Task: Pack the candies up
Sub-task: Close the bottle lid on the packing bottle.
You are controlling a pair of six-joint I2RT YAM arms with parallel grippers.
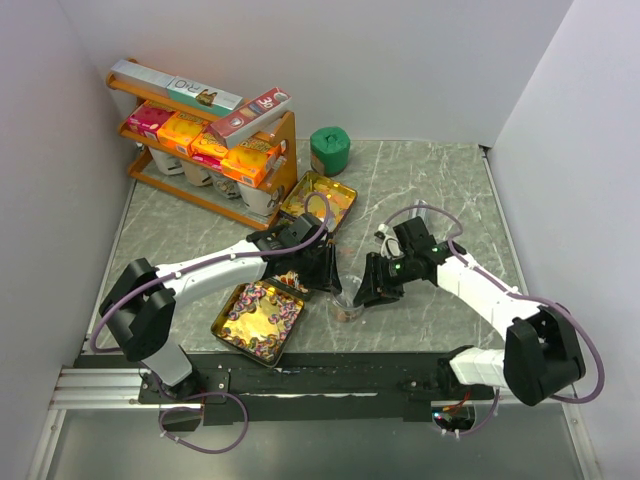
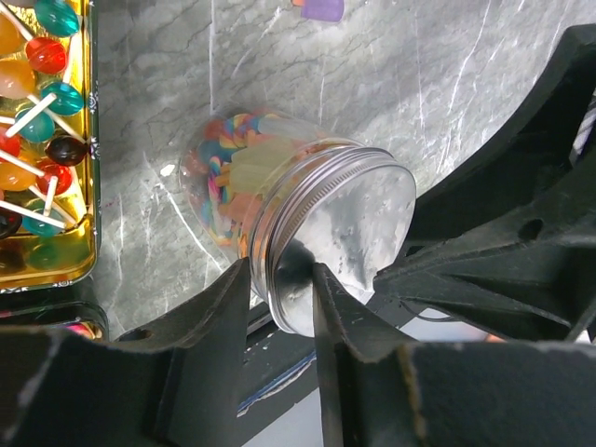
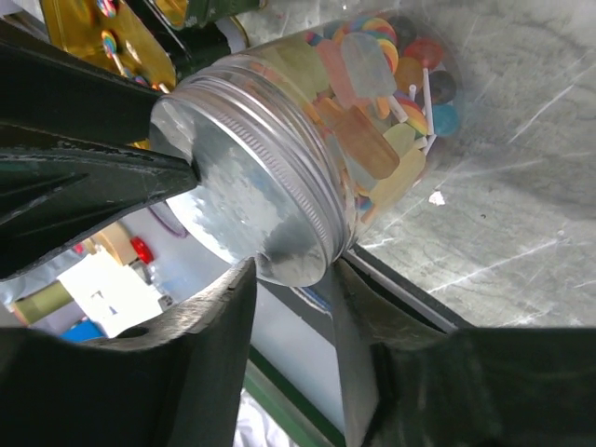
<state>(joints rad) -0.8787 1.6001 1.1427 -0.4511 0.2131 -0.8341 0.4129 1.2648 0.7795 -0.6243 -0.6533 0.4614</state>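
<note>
Black and narrowed, straddling the lid (image 2: pixel 358 219) rim with left claw (image 2: pixel 279 272) and right claw (image 3: pixel 293 270), left most likely gripping, right impossible to tell; risking tipping the jar (image 1: pixel 347 306), holding candies (image 3: pixel 372 121) on the table (image 1: pixel 430 180), by pulling unevenly

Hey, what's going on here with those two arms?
Two robot arms are working on a clear jar filled with mixed candies, with a metal lid on it. The left tool and the right tool each straddle the lid's rim from opposite sides. The left one is most likely clamping it, but I cannot tell whether the right one is. The jar stands upright on the marble table. More sweets lie in a gold tray beside it.
</note>
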